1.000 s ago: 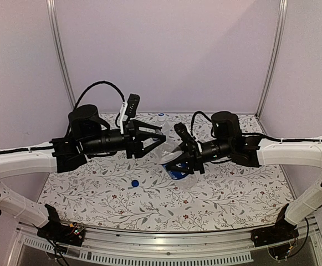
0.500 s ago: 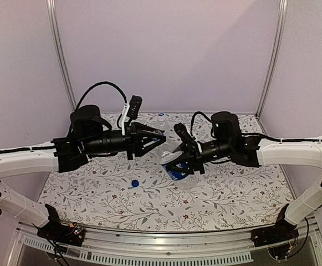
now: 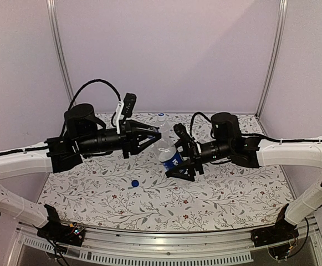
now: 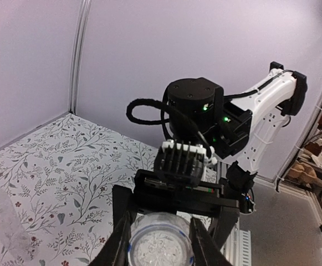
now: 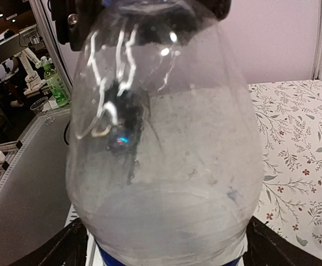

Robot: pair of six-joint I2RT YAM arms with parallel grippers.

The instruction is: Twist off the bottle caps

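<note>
Labelled bottle (image 3: 170, 156): between the opening fingers of the right tool (image 3: 182, 162), raised off the tabletop (image 3: 233, 188), tilted, its upper end toward the left tool (image 3: 152, 134).
Left tool: fingers closed on that end.
Blue cap (image 3: 134, 183): loose on the tabletop, below the left tool.
Plain bottle (image 3: 161, 123): upright at the rear, capped.

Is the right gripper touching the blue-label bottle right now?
Not touching. In the right wrist view the right gripper has its jaws open on either side of the labelled bottle.
</note>
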